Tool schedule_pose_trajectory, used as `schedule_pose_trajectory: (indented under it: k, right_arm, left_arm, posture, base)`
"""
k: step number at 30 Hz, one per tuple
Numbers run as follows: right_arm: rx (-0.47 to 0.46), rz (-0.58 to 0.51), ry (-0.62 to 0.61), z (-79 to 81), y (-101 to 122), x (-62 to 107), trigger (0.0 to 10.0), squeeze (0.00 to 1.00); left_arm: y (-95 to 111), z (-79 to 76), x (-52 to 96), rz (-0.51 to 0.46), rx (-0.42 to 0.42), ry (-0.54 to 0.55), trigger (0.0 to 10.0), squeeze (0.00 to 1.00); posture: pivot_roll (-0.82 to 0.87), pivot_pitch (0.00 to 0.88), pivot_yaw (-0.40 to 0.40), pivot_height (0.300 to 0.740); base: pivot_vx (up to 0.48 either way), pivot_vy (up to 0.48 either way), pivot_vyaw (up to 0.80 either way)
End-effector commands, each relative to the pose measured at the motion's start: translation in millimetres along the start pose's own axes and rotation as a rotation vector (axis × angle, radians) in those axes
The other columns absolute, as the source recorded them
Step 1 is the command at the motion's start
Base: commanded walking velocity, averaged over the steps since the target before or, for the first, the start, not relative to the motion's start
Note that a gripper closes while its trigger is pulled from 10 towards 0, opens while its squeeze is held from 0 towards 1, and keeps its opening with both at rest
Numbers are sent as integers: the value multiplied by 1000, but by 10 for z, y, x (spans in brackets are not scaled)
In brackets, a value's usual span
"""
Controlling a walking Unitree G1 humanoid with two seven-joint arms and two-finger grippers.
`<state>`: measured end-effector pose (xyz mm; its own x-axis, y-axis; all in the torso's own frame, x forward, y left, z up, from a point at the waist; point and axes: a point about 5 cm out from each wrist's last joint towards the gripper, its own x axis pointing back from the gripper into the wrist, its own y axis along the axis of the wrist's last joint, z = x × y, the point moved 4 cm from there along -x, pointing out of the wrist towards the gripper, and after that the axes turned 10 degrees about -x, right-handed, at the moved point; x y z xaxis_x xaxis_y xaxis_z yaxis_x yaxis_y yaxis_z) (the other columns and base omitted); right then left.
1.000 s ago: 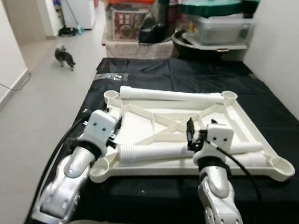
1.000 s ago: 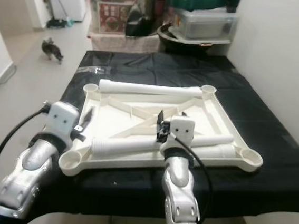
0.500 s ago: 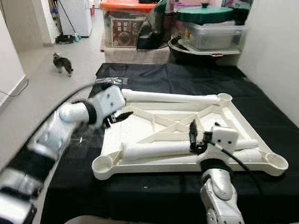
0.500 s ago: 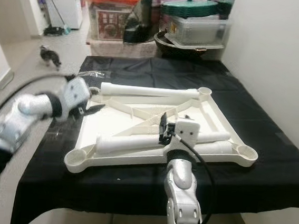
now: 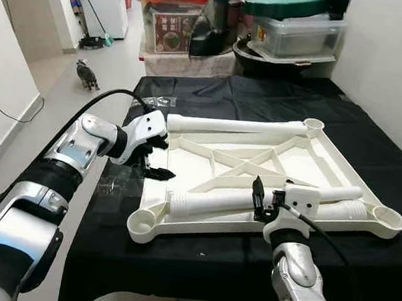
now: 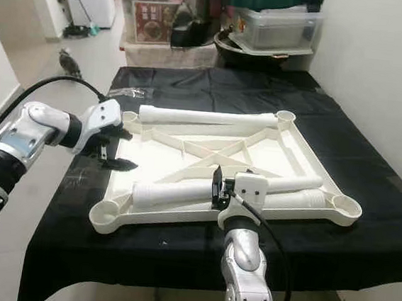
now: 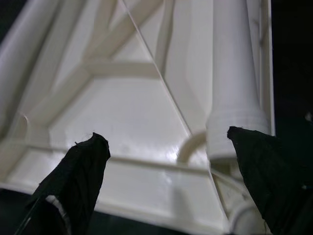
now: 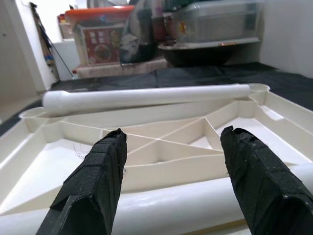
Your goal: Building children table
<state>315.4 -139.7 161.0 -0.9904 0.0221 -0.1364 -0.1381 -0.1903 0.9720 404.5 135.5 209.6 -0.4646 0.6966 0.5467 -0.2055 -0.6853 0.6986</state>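
White ribbed plastic tabletop (image 5: 286, 159), smooth tubular legs (image 5: 214, 201), left gripper (image 5: 154, 162) and right gripper (image 5: 257, 198) fingers wide

A table (image 5: 213, 95) covered with a black cloth carries an upturned white plastic tabletop (image 5: 307, 161), ribbed underside up. A small clear plastic bag (image 5: 152, 101) lies on the cloth near the far left corner, apart from the tabletop.

Bright, even indoor light; left wrist view dimmer, soft.
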Motion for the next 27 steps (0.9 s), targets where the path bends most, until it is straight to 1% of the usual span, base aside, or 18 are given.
schedule_pose_trajectory:
  k: [1,3,4,6,9,10,17,18,19,20,22,24,27]
  right_arm:
    - [-16,20,5,30,-28,33,10000,0]
    - [-22,20,6,40,-24,43,10000,0]
    - [-30,21,8,50,-23,51,10000,0]
    - [-43,23,10,69,-28,60,10000,0]
    - [-53,30,13,89,-23,88,10000,0]
    - [-51,30,15,93,-20,93,10000,224]
    - [-37,28,27,110,8,149,10000,216]
    - [-35,30,23,109,18,181,10000,0]
    - [-36,32,13,101,28,213,10000,0]
    - [-36,32,13,101,28,213,10000,0]
    - [-34,32,0,89,44,246,10000,0]
    - [-34,32,0,89,44,246,10000,0]
    - [-22,25,-21,61,71,244,10000,0]
  left_arm:
    - [-29,-4,19,28,1,-41,10000,0]
    - [-24,-5,23,30,8,-61,10000,0]
    - [-15,-19,26,36,7,-93,10000,0]
    - [3,-49,12,48,-18,-141,10000,0]
    - [23,-59,-30,56,-34,-165,10000,0]
    - [31,-62,-42,54,-34,-168,10000,0]
    - [49,-117,-114,44,-44,-199,10000,0]
    - [63,-137,-156,36,-47,-206,10000,0]
    - [78,-165,-206,29,-48,-214,10000,0]
    - [78,-165,-206,29,-48,-214,10000,0]
    - [100,-201,-263,19,-49,-229,10000,0]
    - [100,-201,-263,19,-49,-229,10000,0]
    - [134,-226,-303,9,-45,-247,10000,0]
  posture:
    - [158,65,65,740]
    - [158,65,65,740]
    - [161,68,72,740]
    - [166,73,80,740]
    - [162,79,88,740]
    - [162,81,88,740]
    - [151,102,99,740]
    - [150,112,103,740]
    - [145,122,106,740]
    - [145,122,106,740]
    - [144,131,112,740]
    - [144,131,112,740]
    - [146,140,115,740]
  base:
    - [0,0,0]
    - [0,0,0]
    - [0,0,0]
    - [0,0,0]
    - [0,0,0]
    - [0,0,0]
    - [0,0,0]
    - [0,0,0]
    - [0,0,0]
    - [0,0,0]
    - [0,0,0]
    - [0,0,0]
    - [0,0,0]
